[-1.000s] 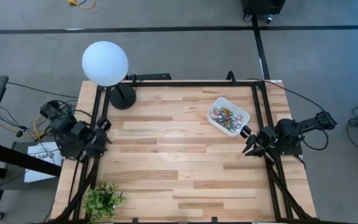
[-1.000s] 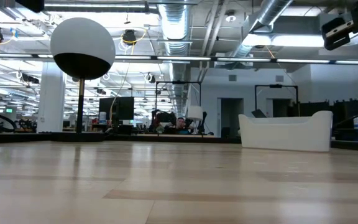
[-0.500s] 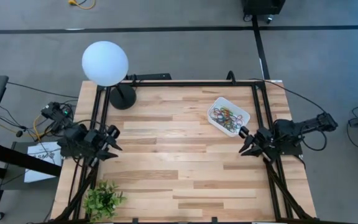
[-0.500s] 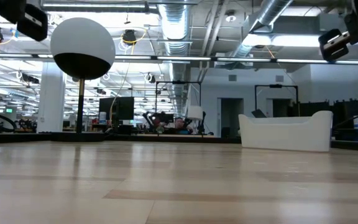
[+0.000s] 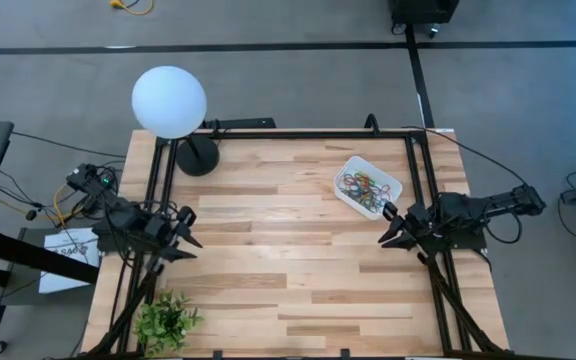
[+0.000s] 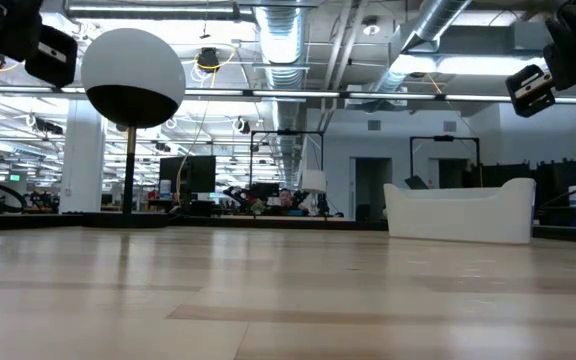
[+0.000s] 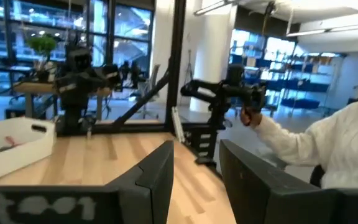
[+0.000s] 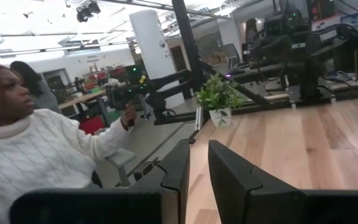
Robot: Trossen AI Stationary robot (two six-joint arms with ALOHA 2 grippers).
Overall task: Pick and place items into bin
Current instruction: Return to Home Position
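Fingers (image 7: 157, 180) of the left gripper (image 5: 190, 229) stand apart above the left edge of the bench (image 5: 288, 250). Coloured rubber bands (image 5: 364, 185) lie heaped inside the white bin (image 5: 396, 184) toward the bench's right side. Near it, the right gripper (image 5: 384, 226) hovers over the right edge, its fingers apart too.

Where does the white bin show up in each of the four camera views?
High view: the bin lies at the table's upper right, beside the right arm.
Low view: the bin stands right of middle, far across the table.
Left wrist view: the bin sits in front of the right arm.
Right wrist view: not in it.
Shared landmark: the wooden table, in all four.
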